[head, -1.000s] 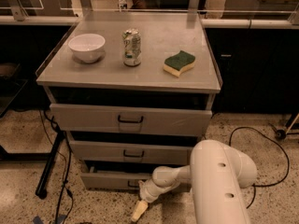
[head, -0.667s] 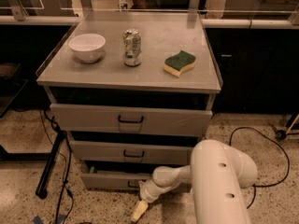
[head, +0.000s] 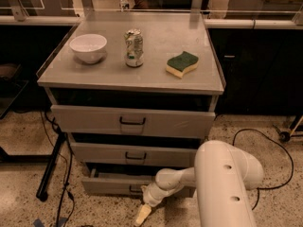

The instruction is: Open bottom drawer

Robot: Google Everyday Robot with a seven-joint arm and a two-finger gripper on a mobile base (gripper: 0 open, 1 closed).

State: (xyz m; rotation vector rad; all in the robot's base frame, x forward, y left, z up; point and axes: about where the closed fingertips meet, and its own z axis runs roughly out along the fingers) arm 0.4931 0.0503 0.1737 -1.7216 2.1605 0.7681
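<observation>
Next to nothing differs — the end effector (head: 142, 215), low down on the near side of the bottom drawer (head: 108, 185), may sit a shade lower than a second ago, too slight to be sure; the drawer front juts out slightly further than before.

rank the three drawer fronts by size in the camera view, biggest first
Top grey metal drawer front
middle grey drawer front
bottom grey drawer front, partly hidden by the arm
The gripper hangs near the floor before it.
</observation>
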